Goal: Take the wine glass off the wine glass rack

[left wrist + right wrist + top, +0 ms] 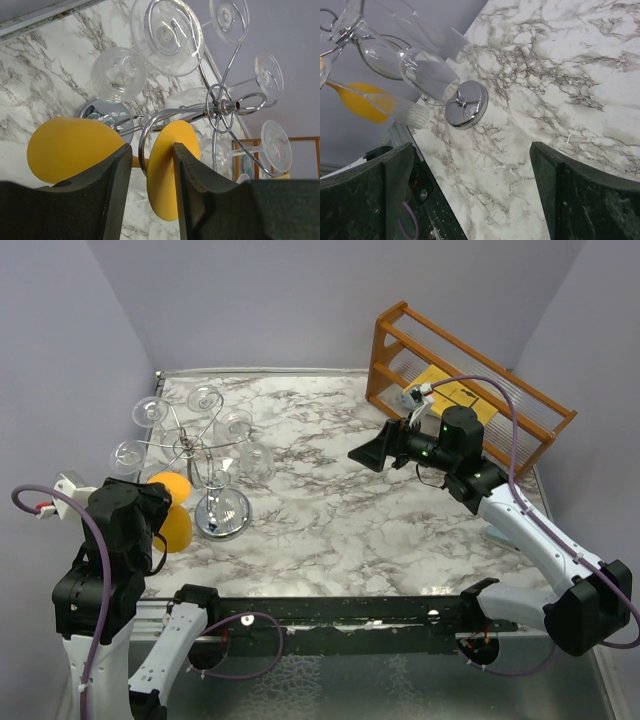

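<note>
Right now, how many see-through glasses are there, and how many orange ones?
Clear glasses: 5, as far as the top view shows
Orange glasses: 1
Total: 6 glasses

You get no readable text, number or brand in any of the three views. The only candidate is a yellow sheet (455,385) in the wooden shelf (378,360), far right of the rack (222,514) and further back. It has a few dark marks, too small to read from the top view. The left wrist view shows only a bit of it, the right one none.
</note>
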Action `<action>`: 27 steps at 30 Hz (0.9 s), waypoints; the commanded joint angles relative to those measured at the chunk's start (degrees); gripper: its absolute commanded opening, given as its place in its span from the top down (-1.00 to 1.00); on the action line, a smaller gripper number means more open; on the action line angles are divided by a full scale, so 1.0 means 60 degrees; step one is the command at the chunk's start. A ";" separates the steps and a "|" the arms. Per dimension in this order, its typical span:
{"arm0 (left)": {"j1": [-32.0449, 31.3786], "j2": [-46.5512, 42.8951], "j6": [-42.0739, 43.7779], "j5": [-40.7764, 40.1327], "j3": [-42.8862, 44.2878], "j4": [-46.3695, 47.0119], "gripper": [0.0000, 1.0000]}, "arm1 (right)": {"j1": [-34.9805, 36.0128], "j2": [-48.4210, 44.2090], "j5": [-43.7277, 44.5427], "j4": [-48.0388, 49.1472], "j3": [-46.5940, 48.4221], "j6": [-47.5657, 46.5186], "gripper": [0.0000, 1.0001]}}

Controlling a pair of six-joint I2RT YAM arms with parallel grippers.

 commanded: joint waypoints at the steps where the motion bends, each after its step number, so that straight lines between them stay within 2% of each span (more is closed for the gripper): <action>1: 0.0049 -0.0113 0.0202 -0.0310 0.0181 -0.0515 0.21 | 0.0043 -0.0224 0.0269 -0.0177 0.0016 -0.0095 -0.99; 8: 0.0048 -0.0217 0.0285 -0.0392 0.0183 -0.0496 0.38 | 0.0043 -0.0212 0.0352 -0.0199 -0.0015 -0.0034 -0.99; 14: 0.0042 -0.0202 0.0342 -0.0465 0.0181 -0.0602 0.42 | 0.0043 -0.0186 0.0380 -0.0191 -0.0030 -0.0008 -0.99; 27: 0.0042 -0.0312 0.0348 -0.0489 0.0183 -0.0808 0.33 | 0.0043 -0.0101 0.0436 -0.0195 -0.0055 0.0035 -0.99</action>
